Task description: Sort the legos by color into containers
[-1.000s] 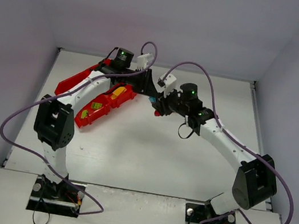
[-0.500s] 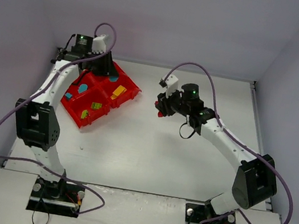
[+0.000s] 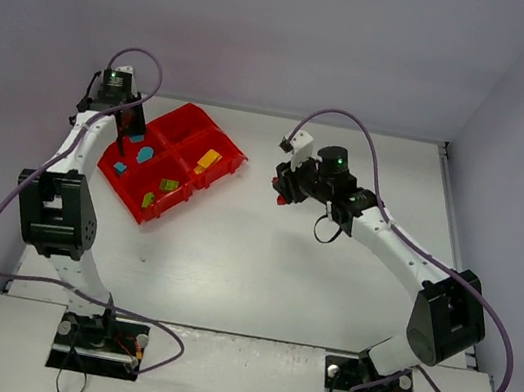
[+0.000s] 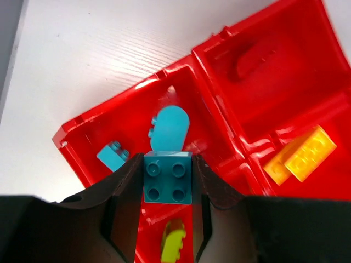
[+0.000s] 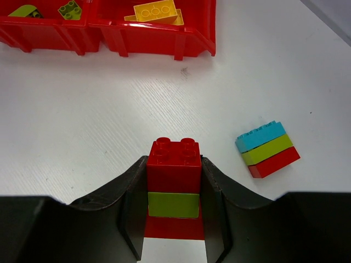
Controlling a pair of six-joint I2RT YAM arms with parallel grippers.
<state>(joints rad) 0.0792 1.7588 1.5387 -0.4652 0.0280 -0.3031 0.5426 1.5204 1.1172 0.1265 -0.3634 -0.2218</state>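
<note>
White tabletop, grey walls. Glossy red translucent four-compartment tray [image 3: 191, 125] far left. Left gripper [image 4: 167, 164] clamps teal four-stud brick [image 4: 168, 179] above compartment holding two teal pieces [image 4: 170, 127]. Right gripper [image 5: 174, 164] grips red-green-red stack [image 5: 174, 186] over table. Advice: lower brick inside walls before opening, avoiding bounce into neighbouring compartment.

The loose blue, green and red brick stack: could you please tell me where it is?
In the right wrist view, the stack lies on the white table, just right of the right hand and well apart from the red tray.
</note>
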